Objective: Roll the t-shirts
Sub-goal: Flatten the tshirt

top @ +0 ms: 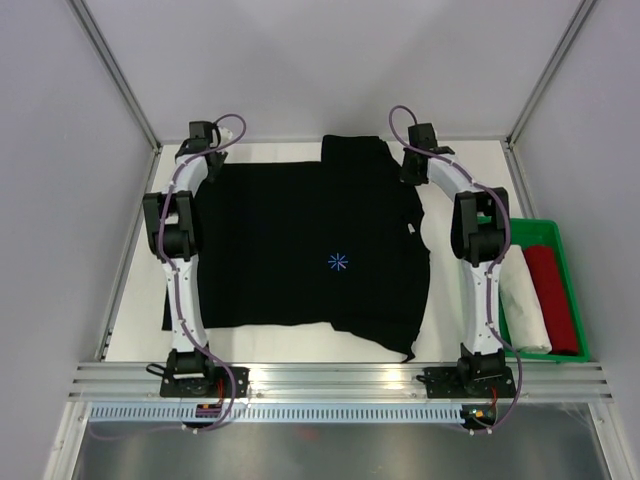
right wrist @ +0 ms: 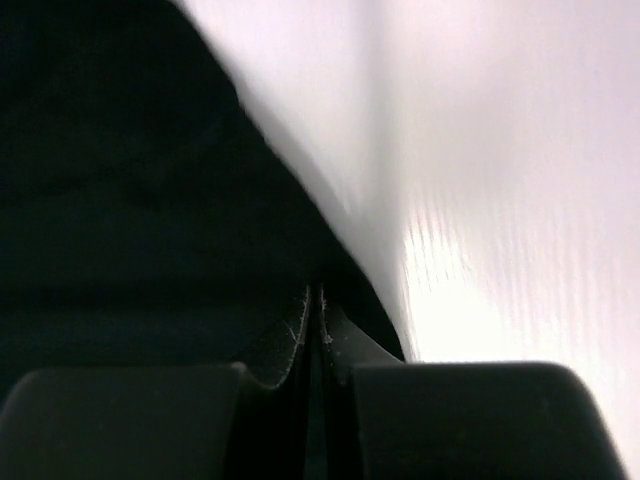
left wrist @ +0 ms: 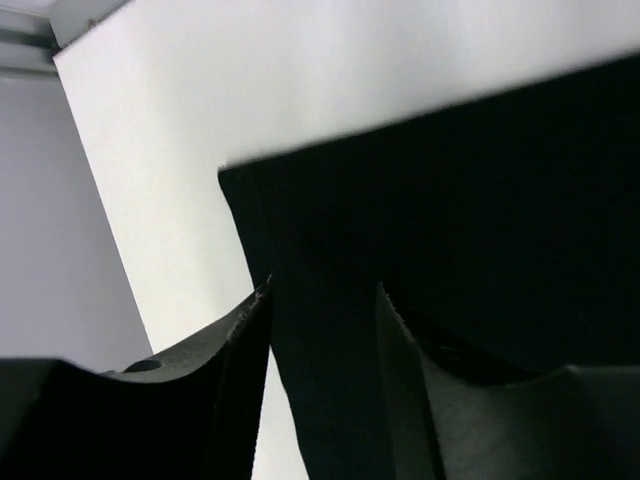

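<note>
Black t-shirt (top: 310, 250): spread flat mid-table, far edge between both arms.
Left gripper (left wrist: 325, 310): jaws apart over the far-left corner; nothing clamped.
Right gripper (right wrist: 313, 305): fingers nearly together at the cloth edge; whether it pinches fabric cannot be told.
Risk: one-sided hold, skewed fold, crooked roll.

The white table (top: 130, 290) carries 1 black t-shirt (top: 310, 250) spread flat across its middle, a sleeve reaching toward 12 o'clock. At 3 o'clock a green bin (top: 572, 262) sits at the table's edge, holding a white roll (top: 525, 305) beside a red roll (top: 555, 295)
</note>
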Robot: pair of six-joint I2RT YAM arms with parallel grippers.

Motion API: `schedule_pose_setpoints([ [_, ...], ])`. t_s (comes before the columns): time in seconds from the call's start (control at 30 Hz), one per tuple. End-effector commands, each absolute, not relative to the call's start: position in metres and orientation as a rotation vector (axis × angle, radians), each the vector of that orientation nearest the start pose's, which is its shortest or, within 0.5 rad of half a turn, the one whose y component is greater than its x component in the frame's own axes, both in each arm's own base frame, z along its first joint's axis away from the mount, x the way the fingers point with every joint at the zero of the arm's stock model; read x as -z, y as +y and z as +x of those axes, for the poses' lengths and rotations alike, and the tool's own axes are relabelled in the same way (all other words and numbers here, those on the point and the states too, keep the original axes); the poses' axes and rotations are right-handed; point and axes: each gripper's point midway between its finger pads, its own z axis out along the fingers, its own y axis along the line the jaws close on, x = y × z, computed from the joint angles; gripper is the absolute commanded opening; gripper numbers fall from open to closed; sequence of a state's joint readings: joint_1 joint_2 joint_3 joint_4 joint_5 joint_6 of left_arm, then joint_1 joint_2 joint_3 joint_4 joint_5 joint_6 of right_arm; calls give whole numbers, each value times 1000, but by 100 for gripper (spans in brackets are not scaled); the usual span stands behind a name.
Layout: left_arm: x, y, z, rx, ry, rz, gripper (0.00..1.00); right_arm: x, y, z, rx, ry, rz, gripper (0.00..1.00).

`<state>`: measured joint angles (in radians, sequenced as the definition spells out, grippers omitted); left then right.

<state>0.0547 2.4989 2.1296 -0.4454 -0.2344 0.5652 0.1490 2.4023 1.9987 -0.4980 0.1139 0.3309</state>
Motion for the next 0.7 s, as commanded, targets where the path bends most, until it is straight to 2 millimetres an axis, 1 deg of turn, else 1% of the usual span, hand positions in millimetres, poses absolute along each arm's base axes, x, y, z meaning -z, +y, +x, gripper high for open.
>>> schedule_pose_setpoints([
  [0.0, -148, 66, 596, -419, 2244, 448, 56, -150, 83, 554, -22, 2286, 189, 16],
  [0.03, -159, 57, 584, -395, 2243, 470, 61, -161, 80, 544, -21, 2268, 190, 28],
  [0.07, -174, 52, 571, -380, 2230, 492, 70, -166, 76, 530, -12, 2266, 197, 34],
  [0.1, -182, 44, 558, -346, 2224, 523, 73, -148, 71, 504, 12, 2325, 191, 41],
  [0.13, -193, 39, 526, -335, 2233, 576, 77, -175, 65, 487, 15, 2279, 200, 48],
  [0.17, -194, 36, 511, -328, 2239, 606, 79, -176, 63, 472, 18, 2287, 200, 50],
  [0.2, -168, 34, 484, -312, 2311, 650, 79, -159, 63, 451, 18, 2336, 197, 52],
  [0.23, -190, 34, 464, -329, 2280, 656, 79, -172, 68, 434, -31, 2331, 183, 54],
  [0.27, -182, 35, 445, -332, 2318, 690, 80, -169, 69, 421, -50, 2346, 212, 54],
  [0.3, -160, 40, 418, -347, 2391, 705, 80, -165, 69, 400, -71, 2369, 217, 54],
  [0.33, -171, 43, 401, -371, 2376, 710, 80, -162, 75, 388, -129, 2384, 225, 55],
  [0.37, -166, 45, 381, -378, 2408, 733, 79, -144, 77, 369, -143, 2433, 224, 55],
  [0.4, -143, 44, 354, -360, 2472, 769, 79, -153, 78, 358, -165, 2414, 222, 55],
  [0.43, -137, 46, 338, -363, 2491, 810, 79, -148, 79, 344, -169, 2442, 221, 54],
  [0.47, -144, 48, 322, -393, 2472, 819, 79, -135, 84, 326, -185, 2483, 210, 54],
  [0.5, -121, 52, 294, -388, 2550, 865, 79, -141, 84, 315, -206, 2467, 210, 55],
  [0.53, -117, 55, 280, -413, 2563, 899, 79, -137, 86, 303, -217, 2487, 213, 55],
  [0.57, -106, 61, 256, -447, 2602, 921, 79, -135, 89, 285, -251, 2494, 214, 55],
  [0.6, -101, 65, 240, -464, 2626, 949, 79, -131, 90, 274, -261, 2511, 219, 55],
  [0.63, -96, 68, 229, -487, 2633, 1001, 79, -128, 93, 264, -279, 2520, 218, 55],
  [0.67, -99, 73, 218, -533, 2616, 1012, 79, -122, 96, 248, -305, 2531, 202, 55],
])
